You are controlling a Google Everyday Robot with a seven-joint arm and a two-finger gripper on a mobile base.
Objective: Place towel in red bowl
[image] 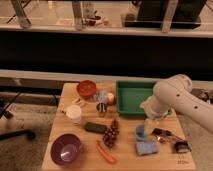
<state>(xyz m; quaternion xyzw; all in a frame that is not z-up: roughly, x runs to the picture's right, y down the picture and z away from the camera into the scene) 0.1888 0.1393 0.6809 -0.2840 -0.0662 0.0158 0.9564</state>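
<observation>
Fingers of the gripper (151,124) hanging over the tabletop (127,159) just in front of the green tray (131,95), whether apart or together cannot tell, blue towel (146,148) flat nearby, red bowl (86,88) well apart.
</observation>
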